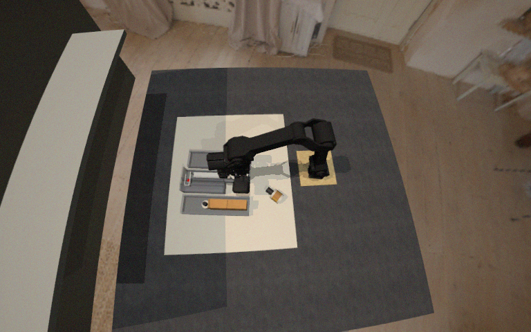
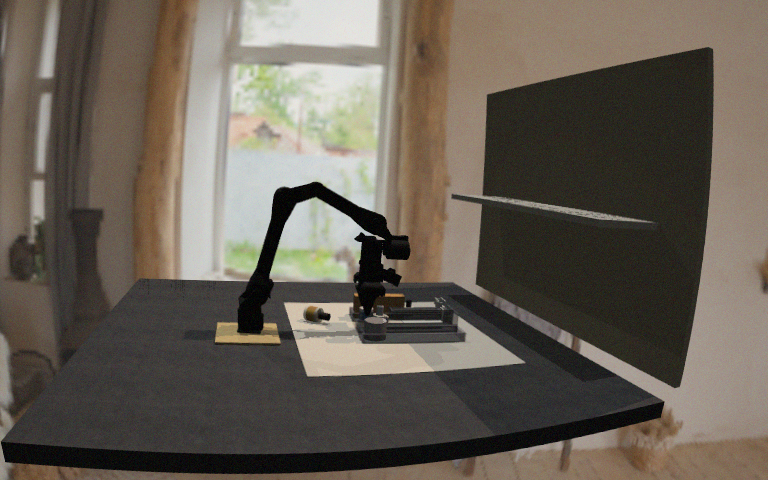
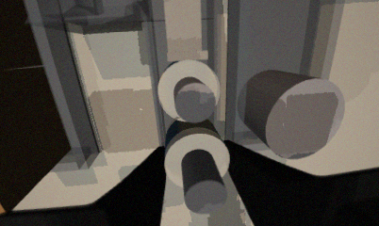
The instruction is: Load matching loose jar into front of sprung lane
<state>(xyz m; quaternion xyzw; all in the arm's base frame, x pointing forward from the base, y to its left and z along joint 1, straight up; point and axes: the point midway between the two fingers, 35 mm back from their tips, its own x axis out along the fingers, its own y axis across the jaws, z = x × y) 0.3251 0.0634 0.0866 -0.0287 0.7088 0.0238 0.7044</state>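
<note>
My gripper (image 2: 368,312) (image 3: 194,149) is shut on an upright jar (image 3: 174,162) with a white shoulder, dark cap and dark blue side, at the front end of the sprung lane (image 3: 157,42). A like jar (image 3: 166,89) with a blue edge stands in the lane just beyond the held one. The gap between them, if any, is too small to tell. A red-marked part (image 1: 188,179) sits at the lane's back end. The front stop and the held jar's base are hidden. A loose orange-labelled jar (image 1: 276,194) (image 2: 314,314) lies on its side nearer the arm base.
A wide grey cylinder (image 3: 304,118) (image 2: 374,329) stands close beside the lane, right of the fingers in the wrist view. Another tray (image 1: 194,212) holds orange blocks (image 1: 227,204) and a dark-capped jar (image 1: 205,204). A wall shelf (image 1: 79,81) (image 2: 549,208) is beyond the lanes.
</note>
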